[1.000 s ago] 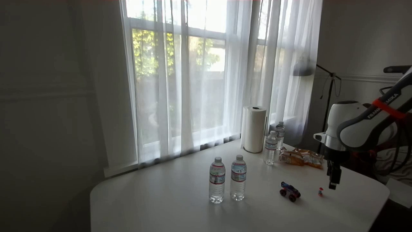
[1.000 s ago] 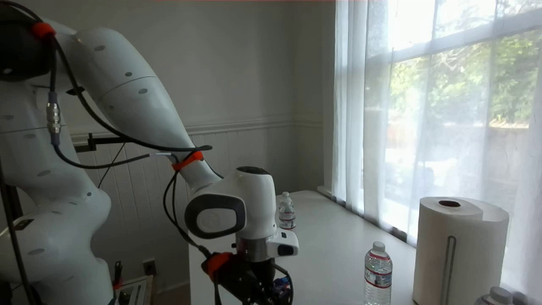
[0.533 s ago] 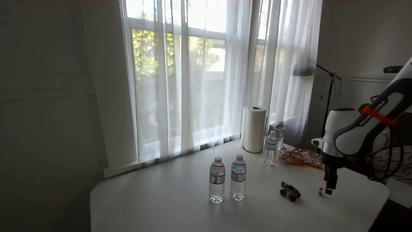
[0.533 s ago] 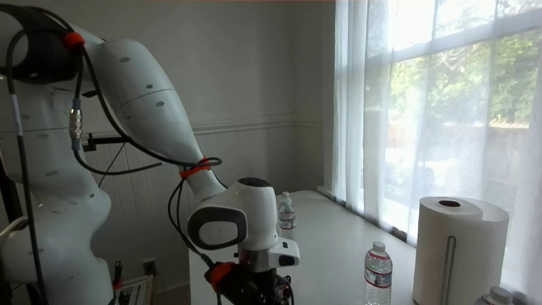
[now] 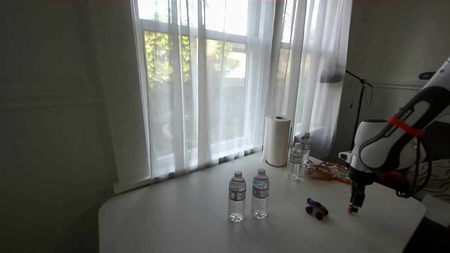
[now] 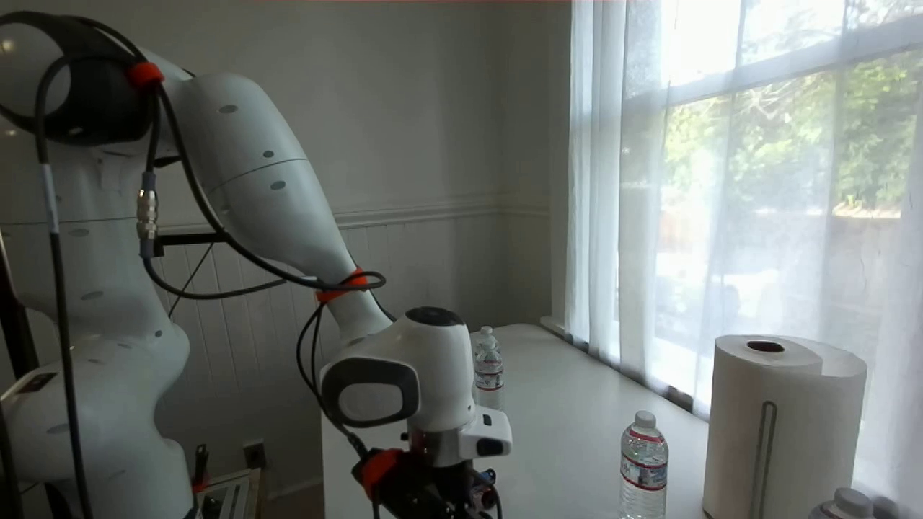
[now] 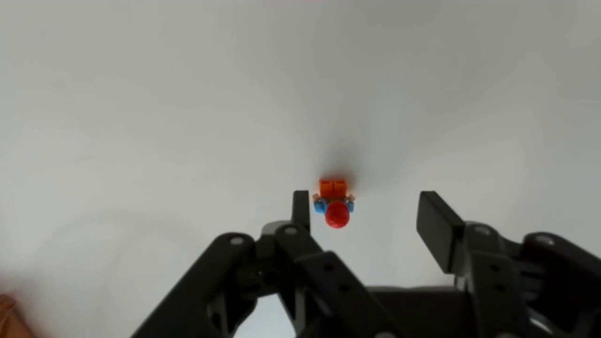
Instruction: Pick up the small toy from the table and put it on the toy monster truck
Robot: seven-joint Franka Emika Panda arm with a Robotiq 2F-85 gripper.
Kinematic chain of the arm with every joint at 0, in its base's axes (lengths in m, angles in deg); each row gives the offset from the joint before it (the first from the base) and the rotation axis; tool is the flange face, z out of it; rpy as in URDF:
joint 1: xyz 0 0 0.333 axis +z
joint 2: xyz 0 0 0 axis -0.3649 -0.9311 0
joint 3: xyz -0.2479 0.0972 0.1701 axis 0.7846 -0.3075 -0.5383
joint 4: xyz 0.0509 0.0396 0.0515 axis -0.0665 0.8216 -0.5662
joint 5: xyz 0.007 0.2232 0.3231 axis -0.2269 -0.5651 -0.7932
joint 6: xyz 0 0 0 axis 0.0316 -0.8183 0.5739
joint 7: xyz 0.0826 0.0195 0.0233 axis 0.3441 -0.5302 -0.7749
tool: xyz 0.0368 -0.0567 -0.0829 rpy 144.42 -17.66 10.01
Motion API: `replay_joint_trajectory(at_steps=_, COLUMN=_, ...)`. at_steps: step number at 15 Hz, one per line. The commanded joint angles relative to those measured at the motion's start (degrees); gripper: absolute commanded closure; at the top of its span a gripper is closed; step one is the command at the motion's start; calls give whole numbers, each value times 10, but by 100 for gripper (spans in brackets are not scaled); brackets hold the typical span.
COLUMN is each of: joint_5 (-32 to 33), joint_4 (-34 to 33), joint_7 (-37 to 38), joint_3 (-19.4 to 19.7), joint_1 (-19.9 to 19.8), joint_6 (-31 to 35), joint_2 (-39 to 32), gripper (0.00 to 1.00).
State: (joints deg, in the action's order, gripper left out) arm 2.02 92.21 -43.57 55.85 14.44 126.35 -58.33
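The small toy (image 7: 336,211) is a tiny figure with a red head, blue arms and orange legs. In the wrist view it stands between the open fingers of my gripper (image 7: 364,206), close to the left finger and well apart from the right one. In an exterior view the toy (image 5: 349,209) is partly hidden by my gripper (image 5: 355,207), whose fingertips are low beside it. The toy monster truck (image 5: 316,209), dark blue with reddish wheels, stands left of the toy. In an exterior view the truck (image 6: 484,486) shows partly behind the gripper, whose fingertips are out of frame.
Two water bottles (image 5: 237,196) (image 5: 260,194) stand left of the truck on the white table (image 5: 168,218). Two more bottles (image 5: 295,163) (image 5: 306,149), a paper towel roll (image 5: 277,142) and orange packets (image 5: 318,172) are at the back. An orange packet (image 7: 13,317) shows at the wrist view's corner.
My gripper has moved down and to the left in an exterior view, from above and beside the toy to right at it. The toy and truck have not moved.
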Motion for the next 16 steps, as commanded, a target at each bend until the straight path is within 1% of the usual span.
replay_joint_trajectory(at_steps=1, joint_5=-13, joint_4=-5, joint_7=-23, joint_3=-14, joint_1=-18, joint_6=19, joint_2=-14, gripper=30)
replay_joint_trajectory(at_steps=2, joint_5=-17, joint_4=-7, joint_7=-28, joint_3=-15, joint_1=-20, joint_6=21, joint_2=-16, gripper=26)
replay_joint_trajectory(at_steps=3, joint_5=-19, joint_4=-8, joint_7=-31, joint_3=-16, joint_1=-21, joint_6=23, joint_2=-18, gripper=29)
replay_joint_trajectory(at_steps=4, joint_5=-21, joint_4=-9, joint_7=-34, joint_3=-17, joint_1=-22, joint_6=24, joint_2=-19, gripper=29)
replay_joint_trajectory(at_steps=6, joint_5=-26, joint_4=-11, joint_7=-41, joint_3=-20, joint_1=-25, joint_6=27, joint_2=-24, gripper=35)
replay_joint_trajectory(at_steps=7, joint_5=-28, joint_4=-13, joint_7=-44, joint_3=-22, joint_1=-26, joint_6=29, joint_2=-25, gripper=36)
replay_joint_trajectory(at_steps=8, joint_5=-31, joint_4=-14, joint_7=-47, joint_3=-24, joint_1=-28, joint_6=30, joint_2=-27, gripper=41)
replay_joint_trajectory(at_steps=9, joint_5=-32, joint_4=-15, joint_7=-49, joint_3=-26, joint_1=-29, joint_6=31, joint_2=-29, gripper=42)
replay_joint_trajectory(at_steps=10, joint_5=-35, joint_4=-17, joint_7=-51, joint_3=-28, joint_1=-30, joint_6=32, joint_2=-31, gripper=51)
replay_joint_trajectory(at_steps=11, joint_5=-37, joint_4=-18, joint_7=-53, joint_3=-30, joint_1=-31, joint_6=33, joint_2=-33, gripper=51)
replay_joint_trajectory(at_steps=12, joint_5=-39, joint_4=-19, joint_7=-56, joint_3=-32, joint_1=-32, joint_6=33, joint_2=-34, gripper=55)
replay_joint_trajectory(at_steps=13, joint_5=-40, joint_4=-21, joint_7=-59, joint_3=-34, joint_1=-33, joint_6=33, joint_2=-36, gripper=68)
replay_joint_trajectory(at_steps=14, joint_5=-40, joint_4=-23, joint_7=-61, joint_3=-35, joint_1=-35, joint_6=33, joint_2=-38, gripper=78)
replay_joint_trajectory(at_steps=15, joint_5=-40, joint_4=-24, joint_7=-61, joint_3=-36, joint_1=-36, joint_6=32, joint_2=-39, gripper=81)
replay_joint_trajectory(at_steps=16, joint_5=-39, joint_4=-26, joint_7=-61, joint_3=-37, joint_1=-37, joint_6=31, joint_2=-41, gripper=89)
